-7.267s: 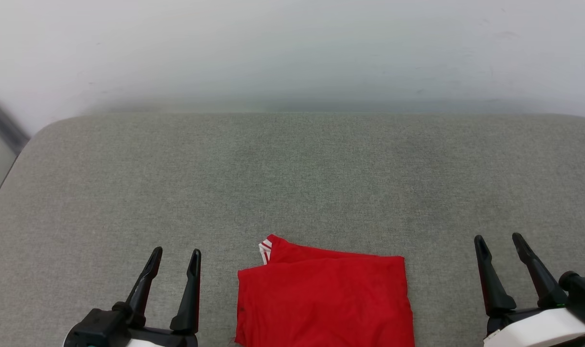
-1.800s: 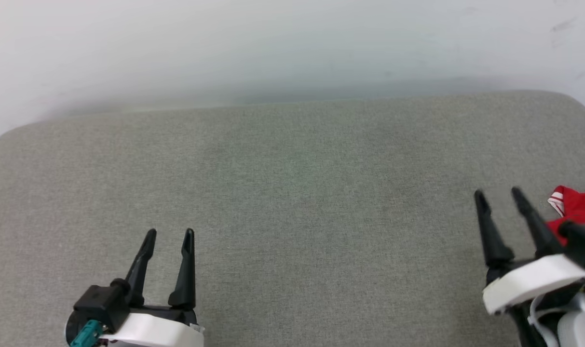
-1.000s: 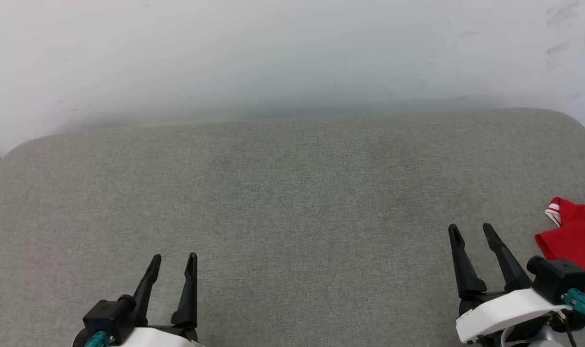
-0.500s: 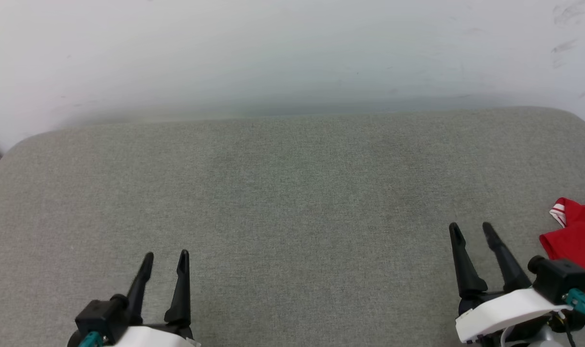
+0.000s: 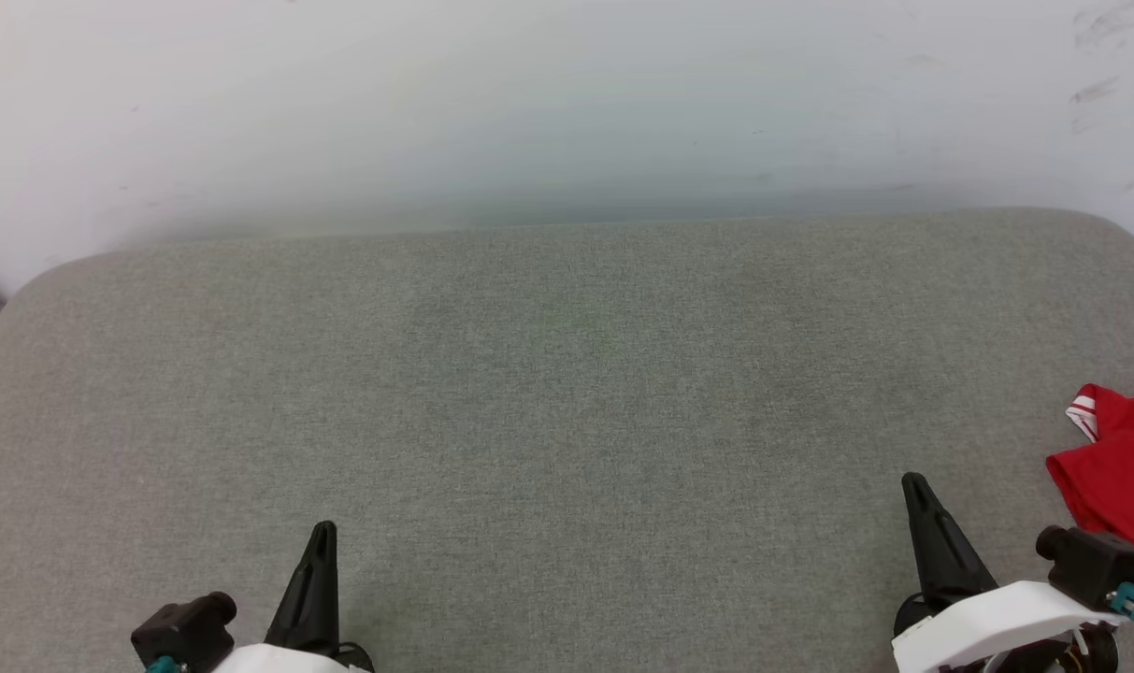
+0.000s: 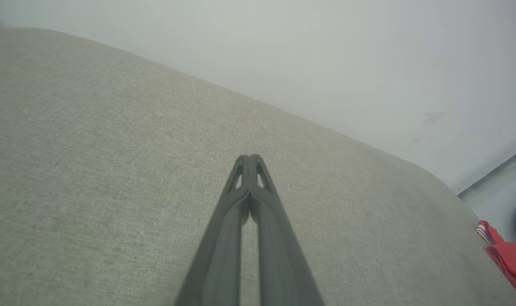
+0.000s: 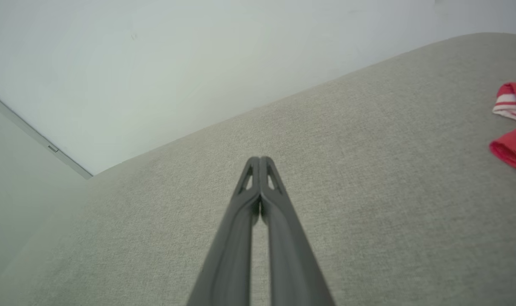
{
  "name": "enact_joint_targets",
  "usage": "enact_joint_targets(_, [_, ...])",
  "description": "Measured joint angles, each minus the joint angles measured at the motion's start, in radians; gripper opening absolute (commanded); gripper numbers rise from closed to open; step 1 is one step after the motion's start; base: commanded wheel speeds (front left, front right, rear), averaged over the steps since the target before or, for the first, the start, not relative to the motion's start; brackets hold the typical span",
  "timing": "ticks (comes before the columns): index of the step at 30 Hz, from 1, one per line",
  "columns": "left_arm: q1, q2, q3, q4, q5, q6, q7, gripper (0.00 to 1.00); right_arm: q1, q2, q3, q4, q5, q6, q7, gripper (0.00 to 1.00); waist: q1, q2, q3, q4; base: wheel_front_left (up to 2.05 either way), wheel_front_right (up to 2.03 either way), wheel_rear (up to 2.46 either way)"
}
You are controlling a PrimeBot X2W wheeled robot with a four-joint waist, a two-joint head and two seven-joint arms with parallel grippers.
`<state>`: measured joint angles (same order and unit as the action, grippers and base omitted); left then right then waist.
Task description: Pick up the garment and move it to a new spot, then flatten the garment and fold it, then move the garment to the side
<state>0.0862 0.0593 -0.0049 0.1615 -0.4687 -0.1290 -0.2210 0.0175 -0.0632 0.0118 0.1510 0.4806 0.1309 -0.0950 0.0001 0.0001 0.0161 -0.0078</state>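
The left pincer [image 5: 322, 540] sits at the lower left of the head view, clenched on nothing: in the left wrist view its two dark fingers [image 6: 240, 221] run side by side and meet at the tips, with only a thin slit between them lower down. It hangs over the grey padded surface [image 5: 567, 393], and its tips do not touch the fabric. The right pincer [image 5: 916, 491] is at the lower right of the head view, likewise clenched and empty; the right wrist view shows its fingers [image 7: 279, 229] pressed together at the tips above the same grey fabric.

The garment [image 5: 1123, 467] lies on the padded surface at the far right edge of the head view, to the right of the right pincer and apart from it. Only part of it is in frame: a red folded mass with a corner of white-and-red striped trim [image 5: 1083, 411] poking out at its top left. No lettering or number can be seen on the part that shows. It is well apart from the left pincer. A pale wall [image 5: 567, 93] rises behind the surface's far edge
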Motion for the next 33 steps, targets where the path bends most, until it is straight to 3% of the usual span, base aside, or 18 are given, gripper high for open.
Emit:
enact_joint_targets(9, [-0.034, 0.003, 0.009, 0.016, -0.196, 0.000, 0.048, 0.00, -0.014, 0.000, -0.016, 0.015, 0.189, 0.000, 0.032, 0.00, 0.0000, 0.0000, -0.001, 0.001, 0.00, 0.00, 0.00])
enact_joint_targets(33, [-0.078, 0.009, 0.030, 0.036, -0.511, 0.000, 0.130, 0.00, -0.046, 0.000, -0.047, 0.041, 0.494, 0.000, 0.086, 0.00, 0.0000, -0.0001, -0.004, 0.002, 0.00, 0.00, 0.00])
